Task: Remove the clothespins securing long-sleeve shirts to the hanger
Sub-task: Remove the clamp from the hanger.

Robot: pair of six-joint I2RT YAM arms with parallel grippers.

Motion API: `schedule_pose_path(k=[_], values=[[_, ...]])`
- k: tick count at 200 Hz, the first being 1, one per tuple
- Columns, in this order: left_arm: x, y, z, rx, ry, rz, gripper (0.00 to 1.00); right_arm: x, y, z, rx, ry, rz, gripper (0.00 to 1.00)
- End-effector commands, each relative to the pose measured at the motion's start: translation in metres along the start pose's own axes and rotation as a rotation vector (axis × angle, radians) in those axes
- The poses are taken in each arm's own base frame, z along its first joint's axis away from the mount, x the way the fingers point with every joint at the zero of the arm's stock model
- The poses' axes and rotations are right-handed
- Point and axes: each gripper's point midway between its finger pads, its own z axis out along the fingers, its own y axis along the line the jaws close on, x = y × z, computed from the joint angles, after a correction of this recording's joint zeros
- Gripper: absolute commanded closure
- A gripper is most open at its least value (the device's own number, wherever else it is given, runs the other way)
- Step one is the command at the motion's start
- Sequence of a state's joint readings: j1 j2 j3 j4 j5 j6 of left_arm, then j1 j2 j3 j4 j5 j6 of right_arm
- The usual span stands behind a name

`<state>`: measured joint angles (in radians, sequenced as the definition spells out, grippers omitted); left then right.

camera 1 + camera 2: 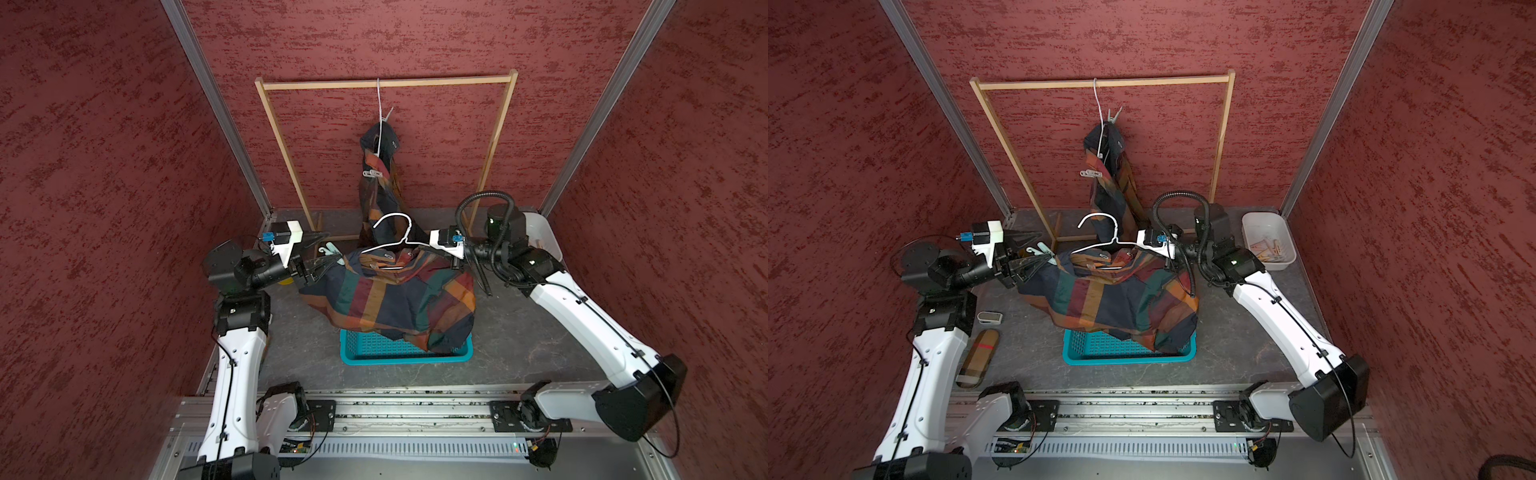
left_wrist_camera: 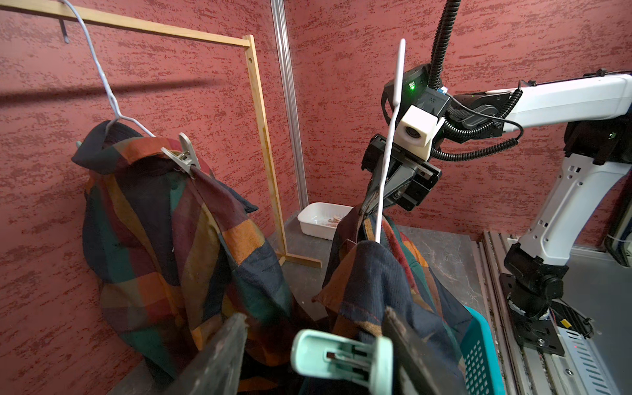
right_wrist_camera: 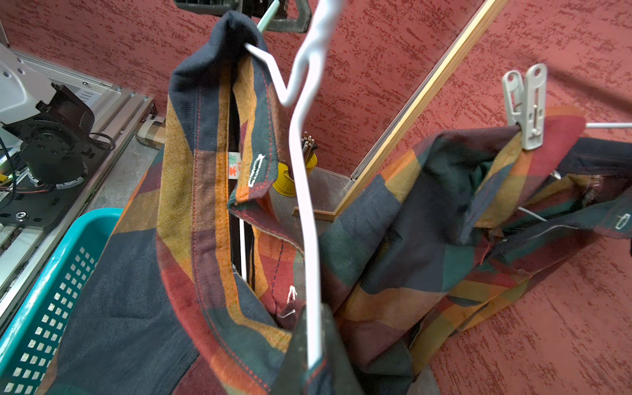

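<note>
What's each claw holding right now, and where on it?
Right claw: shut on the white hanger, at its shoulder end. Left claw: holds nothing yet; open around the mint clothespin, at its handles.

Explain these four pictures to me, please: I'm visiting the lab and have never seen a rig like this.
The machine is a robot with a left arm and a right arm at a grey table. Two pictures look down from two overhead cameras. The other two come from cameras on the arms' wrists.

The right gripper is shut on a wire hanger carrying a plaid shirt, which droops over a teal basket. The left gripper stands open around a mint clothespin at that shirt's shoulder. A gap shows on one side, so it is not gripped yet.

Behind, a second shirt hangs on a wooden rack, pinned by a whitish clothespin. A white tub by the right arm holds loose pegs.
</note>
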<state>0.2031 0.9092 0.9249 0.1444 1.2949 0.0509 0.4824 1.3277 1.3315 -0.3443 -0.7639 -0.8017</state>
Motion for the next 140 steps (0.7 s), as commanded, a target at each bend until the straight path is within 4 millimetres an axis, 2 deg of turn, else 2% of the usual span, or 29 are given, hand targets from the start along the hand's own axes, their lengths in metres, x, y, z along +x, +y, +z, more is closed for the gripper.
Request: schedule_pose_path(k=[1,12,40,65,80,140], values=[[0.001,-0.007,0.002,0.041,0.014,0.000,0.37,-0.022,-0.001,-0.009,0.009,-0.067,-0.055,1.00],[0.002,-0.008,0.002,0.051,0.018,-0.005,0.42,-0.023,-0.001,-0.009,0.008,-0.071,-0.056,1.00],[0.000,-0.009,0.003,0.056,0.018,0.001,0.43,-0.023,-0.001,-0.008,0.004,-0.073,-0.054,1.00],[0.000,-0.010,0.004,0.065,0.021,-0.001,0.48,-0.021,-0.001,-0.006,0.000,-0.071,-0.050,1.00],[-0.001,-0.010,0.004,0.071,0.023,0.000,0.54,-0.020,-0.001,-0.005,-0.003,-0.069,-0.048,1.00],[-0.001,-0.012,0.005,0.089,0.026,0.001,0.57,-0.012,0.001,0.003,-0.010,-0.045,-0.033,1.00]])
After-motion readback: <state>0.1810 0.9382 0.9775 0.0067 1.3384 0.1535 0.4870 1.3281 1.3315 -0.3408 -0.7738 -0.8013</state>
